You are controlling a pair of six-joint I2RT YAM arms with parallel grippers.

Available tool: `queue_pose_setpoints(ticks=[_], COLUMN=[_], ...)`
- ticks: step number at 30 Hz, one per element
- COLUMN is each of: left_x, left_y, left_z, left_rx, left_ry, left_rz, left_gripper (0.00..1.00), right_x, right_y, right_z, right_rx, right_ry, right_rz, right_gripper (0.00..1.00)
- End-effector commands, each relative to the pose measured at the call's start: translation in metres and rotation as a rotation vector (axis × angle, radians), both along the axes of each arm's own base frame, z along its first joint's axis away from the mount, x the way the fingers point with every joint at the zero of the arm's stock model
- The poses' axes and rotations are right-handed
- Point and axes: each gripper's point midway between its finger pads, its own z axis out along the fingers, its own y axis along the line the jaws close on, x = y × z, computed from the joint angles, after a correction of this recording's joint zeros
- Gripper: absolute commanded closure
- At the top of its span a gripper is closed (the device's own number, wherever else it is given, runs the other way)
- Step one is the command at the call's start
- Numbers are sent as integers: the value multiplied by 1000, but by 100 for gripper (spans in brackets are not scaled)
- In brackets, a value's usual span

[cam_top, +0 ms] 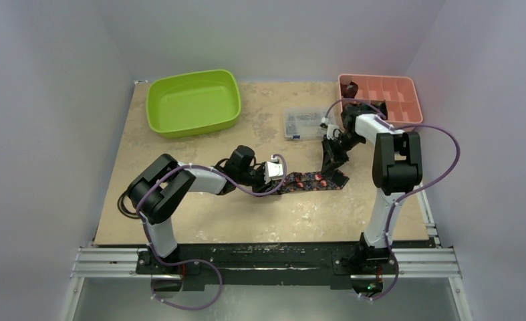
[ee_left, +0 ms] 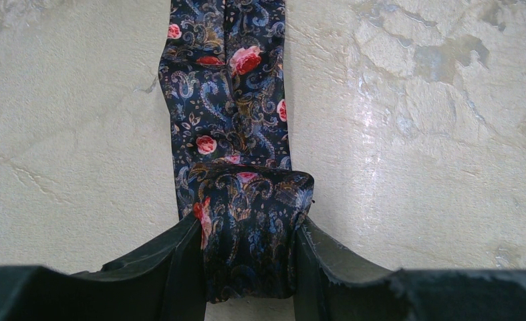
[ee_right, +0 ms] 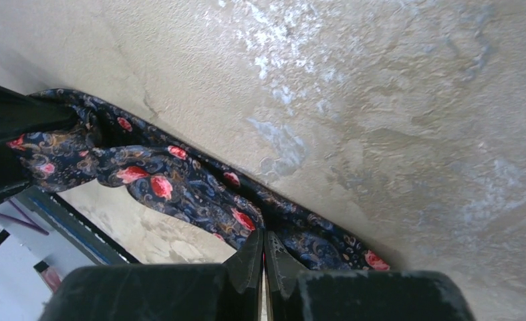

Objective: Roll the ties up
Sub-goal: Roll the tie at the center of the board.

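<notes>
Tie (cam_top: 311, 180), lying on the near side of the clear box (cam_top: 300, 124): its rolled end (ee_left: 253, 194) is clamped in the part-open jaws of the left gripper (ee_left: 246, 231), and an even roll is best obtained if the flat length is drawn taut by the right gripper (ee_right: 263, 254), whose jaws are pressed together.

Top view: looked down from high behind the near edge of the table (cam_top: 246, 221), faced forward, stood far enough off to take in the whole top. Left wrist view: sat low and close behind the left gripper (ee_left: 248, 234), looked along the tie (ee_left: 226, 100), stretched away up the frame. Right wrist view: rode just behind the right gripper (ee_right: 264, 244), tilted hard (table slanting across the frame), very near the cloth. Shared by all three: the tie and the bare table around it; seen whole only from the top.
</notes>
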Motion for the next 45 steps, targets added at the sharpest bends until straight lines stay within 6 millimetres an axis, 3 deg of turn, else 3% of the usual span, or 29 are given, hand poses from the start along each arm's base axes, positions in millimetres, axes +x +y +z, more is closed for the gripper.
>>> queue_pose_setpoints(ticks=[1,6,9,17,27,30,35,38,45], left_x=[-3,-3,-3,-3,3,3,8,15,14], left_y=[18,19,19,19,22,21,9,6,23], left_z=[-24,-24,-24,-24,-18,-8,30,41,4], left_rx=[95,97,98,98,119,102,0,-27,105], left_ry=[58,57,57,57,55,53,70,77,62], left_rz=[35,36,37,35,72,87,136,179,174], left_gripper=[89,89,89,89,89,89,90,90,89], right_x=[-6,-28,-30,-16,-3,-6,-10,-10,-5], right_y=[5,-8,-15,-46,-55,-58,-62,-64,-63], right_z=[32,30,30,-6,-45,-47,-51,-52,-51], right_rx=[31,-20,-50,-225,-291,-304,-325,-336,-333], right_ry=[-53,-19,-30,-43,-63,-65,-65,-73,-86], right_rz=[29,51,50,79,60,62,66,67,65], right_gripper=[100,100,100,100,100,100,100,100,100])
